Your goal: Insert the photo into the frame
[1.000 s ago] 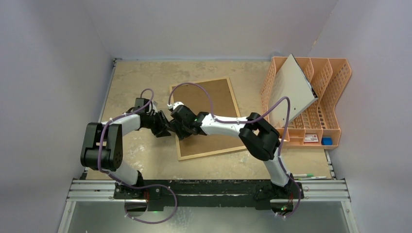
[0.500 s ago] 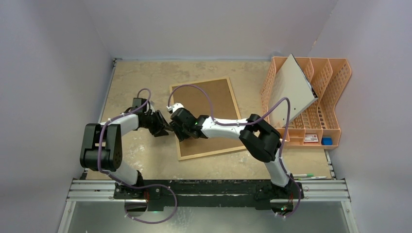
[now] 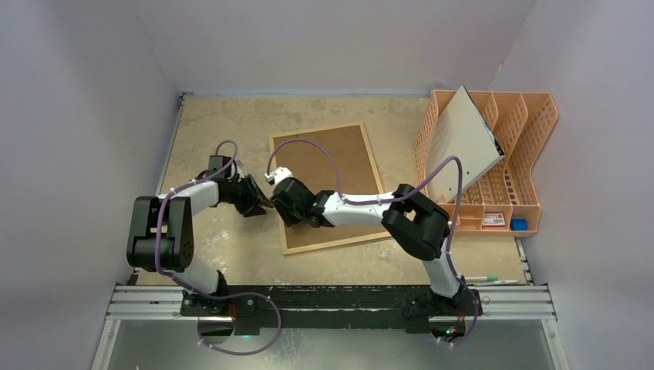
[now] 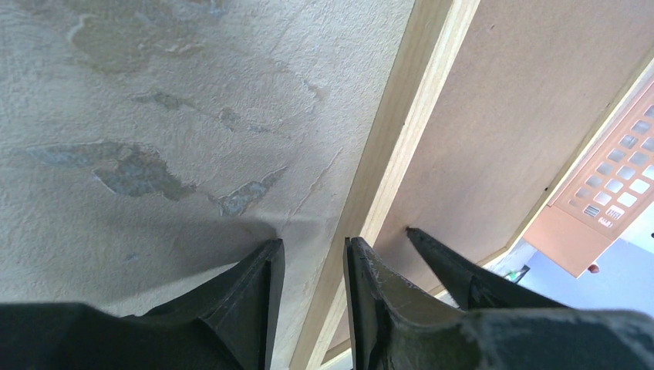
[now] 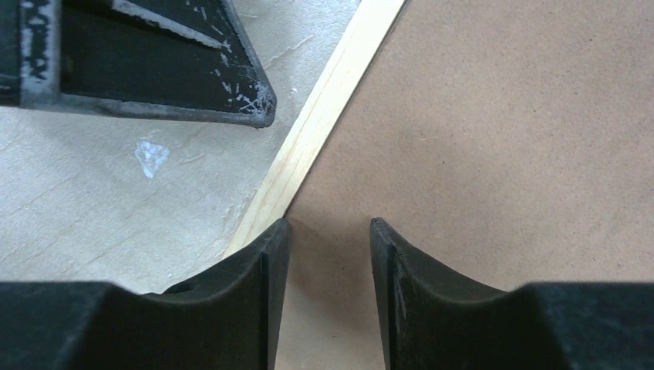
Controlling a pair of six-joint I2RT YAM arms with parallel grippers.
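**Sliding nearer along the frame's left rail**

Closest to the arm bases, two pens (image 3: 486, 279) lie at the right edge of the surface (image 3: 224, 239), well apart from the work. A little farther out, both hands meet at the left rail of the frame (image 3: 339, 154). It lies back up in the middle of the surface, slightly askew, with its brown fibreboard showing.

Over the last second the right hand (image 5: 328, 223) has drawn back along that rail toward the near-left corner, while the left hand (image 4: 312, 243) has hardly shifted. The right hand's fingers stand parted over the fibreboard just inside the rail, with nothing between them. The left hand's fingers are parted more narrowly, poised at the rail from the outer side, and hold nothing.

This looks like a search for a purchase on the edge, not an insertion. The photo shows in no view, so I cannot tell whether it already sits under the backing.

The hands crowd each other, and the flat rail offers little to grip.

Farthest off, at the right, an orange file rack (image 3: 540, 123) holds a leaning grey-white board (image 3: 463, 142), apart from the frame.
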